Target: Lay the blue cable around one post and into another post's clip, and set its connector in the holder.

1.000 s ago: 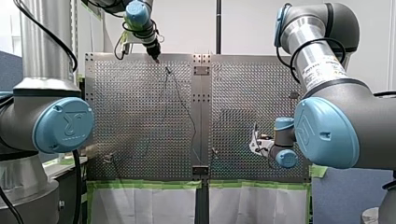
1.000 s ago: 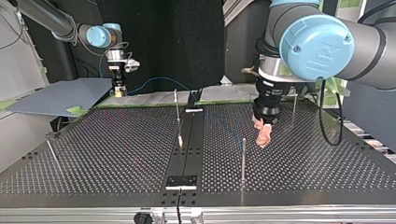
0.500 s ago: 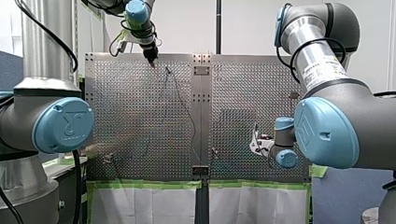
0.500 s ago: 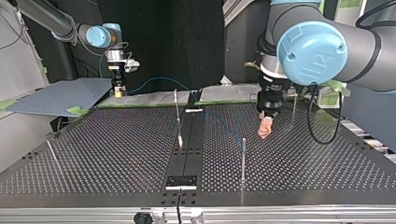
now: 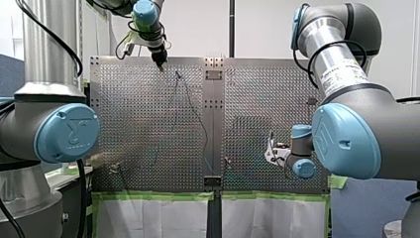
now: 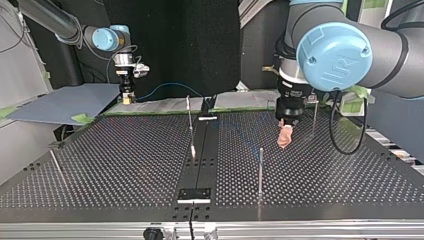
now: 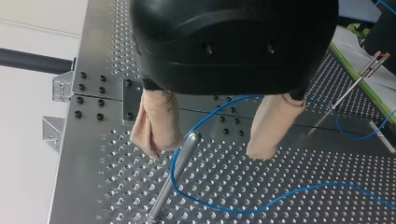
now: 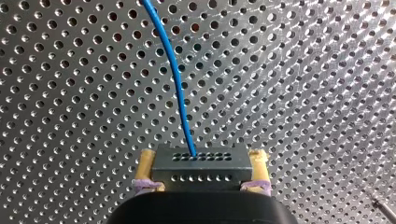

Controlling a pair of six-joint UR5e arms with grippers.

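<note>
As left claw (image 7: pixel 205 153) gapes, post (image 7: pixel 175 175), table edge (image 7: pixel 66 163) near

My left gripper (image 7: pixel 205 150) hangs with beige pads (image 7: pixel 156 126) spread wide; a blue cable (image 7: pixel 280 198) bends around the metal post (image 7: pixel 175 182) between them.

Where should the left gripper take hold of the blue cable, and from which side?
Probably the loose stretch of blue cable curving past the post, between the open pads of the left gripper. Come straight down from above, pads across the run: it is thin and lies low on the perforated table.
</note>
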